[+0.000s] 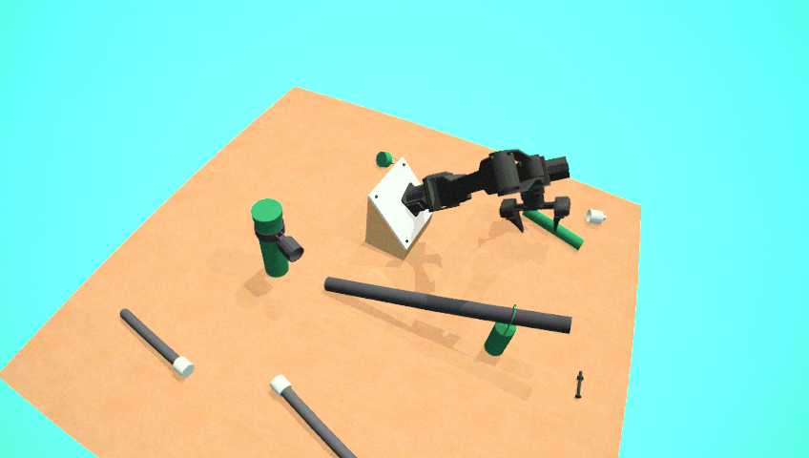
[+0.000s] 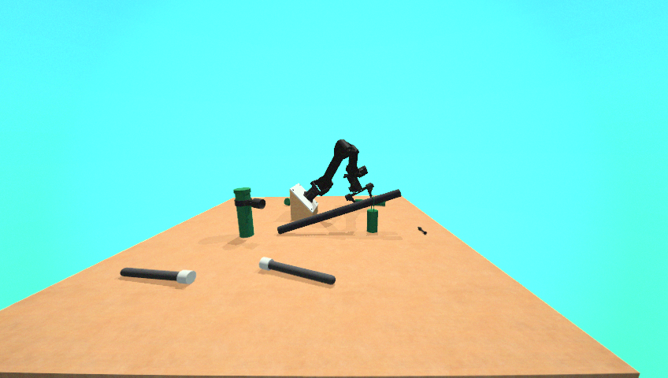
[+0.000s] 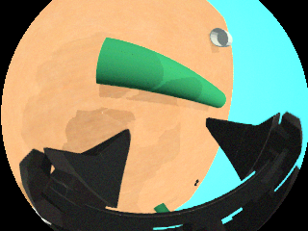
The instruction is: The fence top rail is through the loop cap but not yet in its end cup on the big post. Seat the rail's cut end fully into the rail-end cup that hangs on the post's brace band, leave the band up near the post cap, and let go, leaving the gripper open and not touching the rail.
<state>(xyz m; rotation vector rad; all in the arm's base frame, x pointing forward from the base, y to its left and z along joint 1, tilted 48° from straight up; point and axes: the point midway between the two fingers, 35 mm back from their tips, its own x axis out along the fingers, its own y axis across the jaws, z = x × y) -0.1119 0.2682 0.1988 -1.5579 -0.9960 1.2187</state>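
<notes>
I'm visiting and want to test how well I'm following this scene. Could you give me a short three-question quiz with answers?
1. True or false: the gripper is clamped on the long dark rail.
2. What lies right under the gripper? A) a green rod B) the white cap C) the bolt
3. Fill in: the rail's low end rests on the board, ____ from the cup on the big post.

Key
1. False: it is open and holds nothing.
2. A: the green rod; the white cap and bolt lie elsewhere.
3. Apart: the rail is not seated; its other end runs through the loop on the short post.
</notes>
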